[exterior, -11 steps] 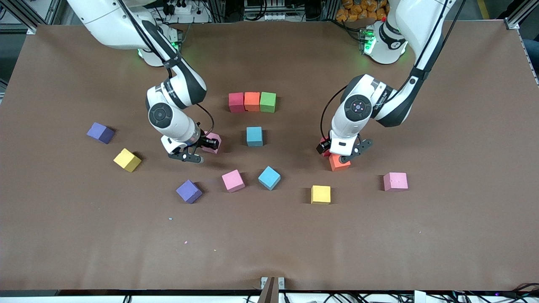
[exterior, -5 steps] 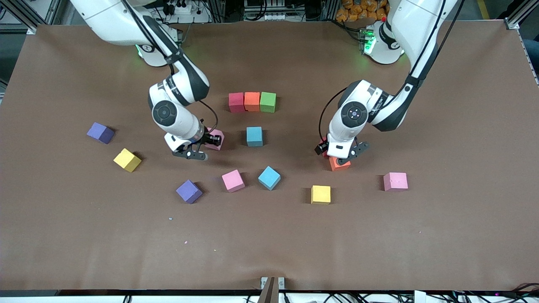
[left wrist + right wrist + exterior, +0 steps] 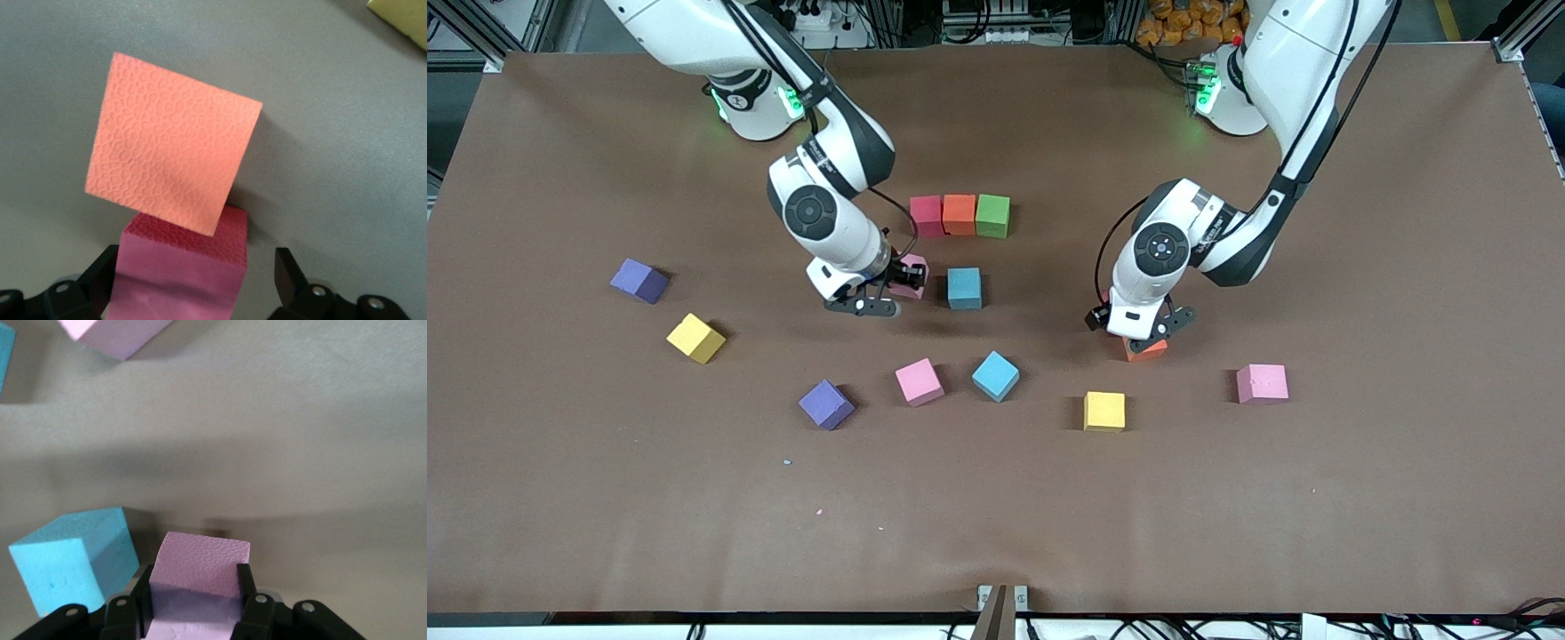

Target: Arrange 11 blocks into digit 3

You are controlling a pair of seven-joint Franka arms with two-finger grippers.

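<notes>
Since a second ago your right pincer (image 3: 889,298) has carried its pink block (image 3: 911,274) toward the blue block (image 3: 964,288), which lies just nearer the camera than the red, orange, green row (image 3: 959,215); its fingers pinch that pink block. Your left pincer (image 3: 1143,333) has sunk over the orange block (image 3: 1145,349) and a red block (image 3: 183,270) touching it, jaws spread wide around the red one.

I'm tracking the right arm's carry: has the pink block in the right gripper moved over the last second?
Yes. The pink block, held shut in the right gripper, has travelled toward the left arm's end, now close beside the resting blue block.
</notes>
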